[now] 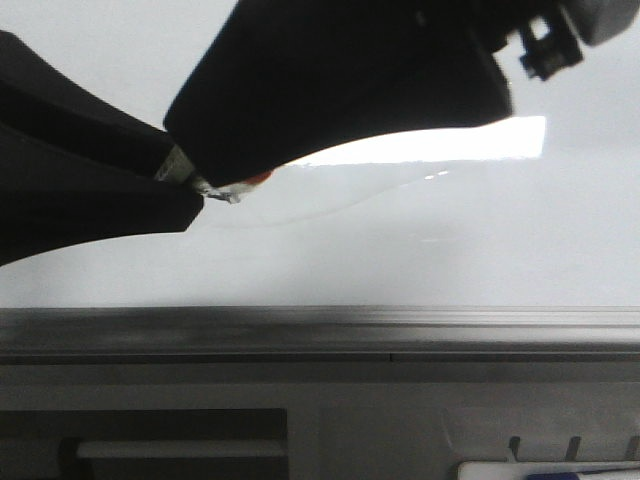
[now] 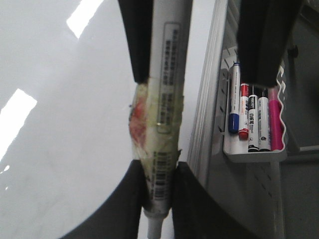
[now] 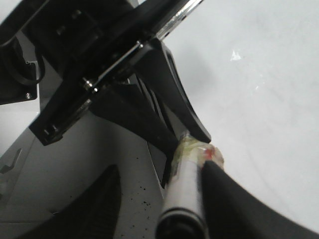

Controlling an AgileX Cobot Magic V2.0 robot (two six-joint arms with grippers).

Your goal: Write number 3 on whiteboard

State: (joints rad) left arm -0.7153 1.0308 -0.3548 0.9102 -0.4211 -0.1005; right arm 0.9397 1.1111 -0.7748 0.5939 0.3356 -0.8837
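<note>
The whiteboard [image 1: 450, 240] fills the background, with a bright reflection across it. No number 3 shows on the parts of it in view. A white marker pen [image 2: 167, 99], wrapped in yellowish tape with a red patch, is held lengthwise in front of the board. My left gripper [image 2: 159, 169] is shut on the pen near its tip end. My right gripper [image 3: 164, 172] stands open around the pen's other end. One of its fingers [image 3: 234, 204] lies against the pen and the other is well apart. In the front view both arms meet at the pen [image 1: 182, 166].
A grey metal rail [image 1: 400, 330] runs along the board's bottom edge. Beside the board hangs a white tray [image 2: 254, 154] holding several markers in blue, red, black and pink. A faint grey curved smear [image 1: 330, 210] marks the board near the pen.
</note>
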